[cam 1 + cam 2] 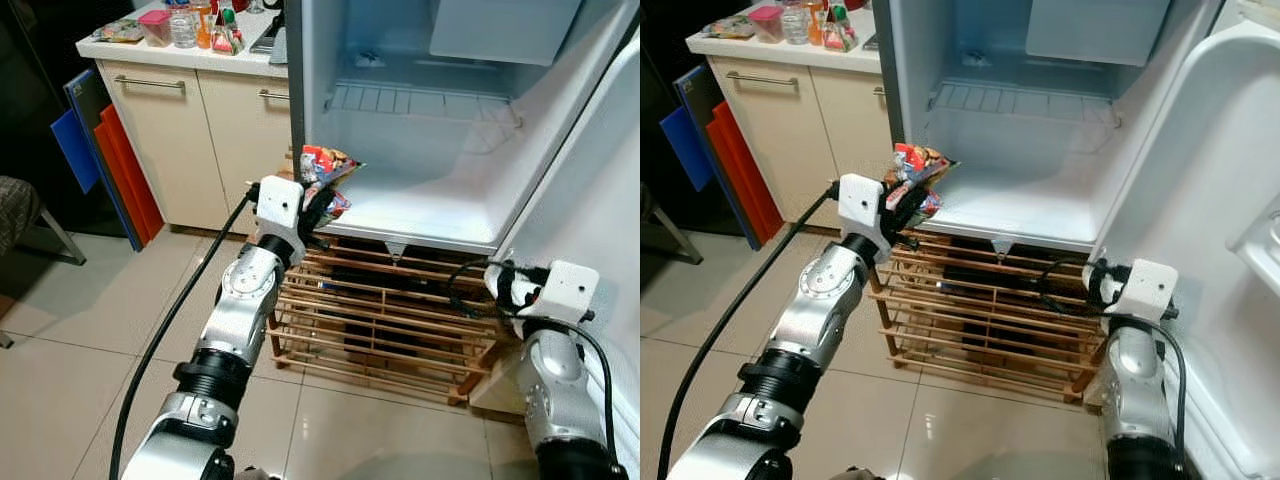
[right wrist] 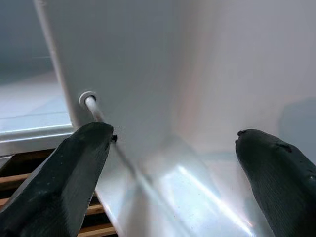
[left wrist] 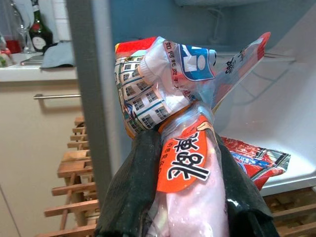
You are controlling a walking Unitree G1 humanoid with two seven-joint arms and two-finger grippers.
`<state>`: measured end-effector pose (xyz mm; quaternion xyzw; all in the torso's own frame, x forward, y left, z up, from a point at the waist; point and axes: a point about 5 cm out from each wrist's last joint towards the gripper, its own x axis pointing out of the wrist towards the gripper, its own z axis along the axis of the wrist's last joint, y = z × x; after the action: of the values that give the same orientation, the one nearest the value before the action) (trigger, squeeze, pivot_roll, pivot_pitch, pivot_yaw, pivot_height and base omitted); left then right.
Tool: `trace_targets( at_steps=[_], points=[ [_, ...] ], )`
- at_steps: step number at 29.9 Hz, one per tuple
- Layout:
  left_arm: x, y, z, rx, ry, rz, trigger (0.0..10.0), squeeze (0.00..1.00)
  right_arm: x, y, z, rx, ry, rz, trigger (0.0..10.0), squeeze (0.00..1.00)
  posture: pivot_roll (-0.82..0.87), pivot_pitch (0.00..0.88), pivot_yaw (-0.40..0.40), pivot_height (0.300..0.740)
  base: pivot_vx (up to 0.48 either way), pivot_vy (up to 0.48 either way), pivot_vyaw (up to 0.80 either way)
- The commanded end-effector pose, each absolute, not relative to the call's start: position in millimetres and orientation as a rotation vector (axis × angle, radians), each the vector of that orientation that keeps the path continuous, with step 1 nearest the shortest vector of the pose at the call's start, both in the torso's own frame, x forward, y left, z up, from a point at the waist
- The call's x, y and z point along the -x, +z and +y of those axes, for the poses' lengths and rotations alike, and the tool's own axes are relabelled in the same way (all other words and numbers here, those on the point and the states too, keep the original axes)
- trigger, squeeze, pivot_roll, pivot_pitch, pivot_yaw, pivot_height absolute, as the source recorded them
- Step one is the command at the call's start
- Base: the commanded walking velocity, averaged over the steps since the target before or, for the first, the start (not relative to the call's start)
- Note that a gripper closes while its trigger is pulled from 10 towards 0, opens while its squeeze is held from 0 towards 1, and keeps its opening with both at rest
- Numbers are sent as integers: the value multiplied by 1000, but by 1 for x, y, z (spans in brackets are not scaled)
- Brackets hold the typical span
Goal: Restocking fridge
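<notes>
A: So, how far along does the restocking look?

B: Early, I'd judge. The crinkly clear-plastic food packet with an orange label and pale pink contents (image 3: 190, 197) is not yet on a shelf. It sits clamped between the two black fingers of the left gripper (image 1: 318, 212), just at the front lip of the open white fridge (image 1: 450, 215), by its left wall.

A: Anything already inside?

B: No, a red foil packet (image 3: 256, 160) is also held up in the left gripper, just beyond the pink one. The white wire shelf (image 1: 420, 100) inside looks bare, and so does the floor, so there is plenty left to do.

A: And the other arm?

B: The right gripper (image 2: 173, 163) has its fingers spread apart and holds nothing. It hangs low by the white fridge door (image 1: 1200, 200), close to the door's inner face, well apart from the packet.

A: What's around all that?

B: A slatted wooden rack (image 1: 380, 320) stands under the fridge, and a white tabletop on cream cabinets (image 1: 200, 55) to the left carries jars and bottles.
</notes>
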<state>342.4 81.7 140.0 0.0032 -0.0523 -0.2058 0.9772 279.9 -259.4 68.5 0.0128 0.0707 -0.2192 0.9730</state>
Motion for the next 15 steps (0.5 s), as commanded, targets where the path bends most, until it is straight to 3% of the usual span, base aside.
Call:
trace_targets(
  at_steps=[1, 7, 10, 12, 15],
  points=[
    [-345, 148, 81, -5, -420, -141, 10000, 0, -278, 72, -279, -42, -534, 152, 10000, 0, -110, 0, 26, 740, 0, 0, 0],
    [-345, 148, 81, -5, -419, -138, 10000, 0, -282, 85, -299, 64, -614, 121, 10000, 0, -104, 0, 26, 740, 0, 0, 0],
    [-345, 147, 82, -6, -417, -136, 10000, 0, -290, 98, -282, 121, -524, 45, 10000, 0, -105, 0, 28, 740, 0, 0, 0],
    [-344, 146, 82, -10, -420, -132, 10000, 0, -295, 105, -255, 120, -392, -22, 10000, 0, -105, 0, 29, 740, 0, 0, 0],
    [-344, 146, 82, -13, -422, -130, 10000, 0, -296, 105, -246, 109, -347, -32, 10000, 0, -105, 0, 30, 740, 0, 0, 0]
  ],
)
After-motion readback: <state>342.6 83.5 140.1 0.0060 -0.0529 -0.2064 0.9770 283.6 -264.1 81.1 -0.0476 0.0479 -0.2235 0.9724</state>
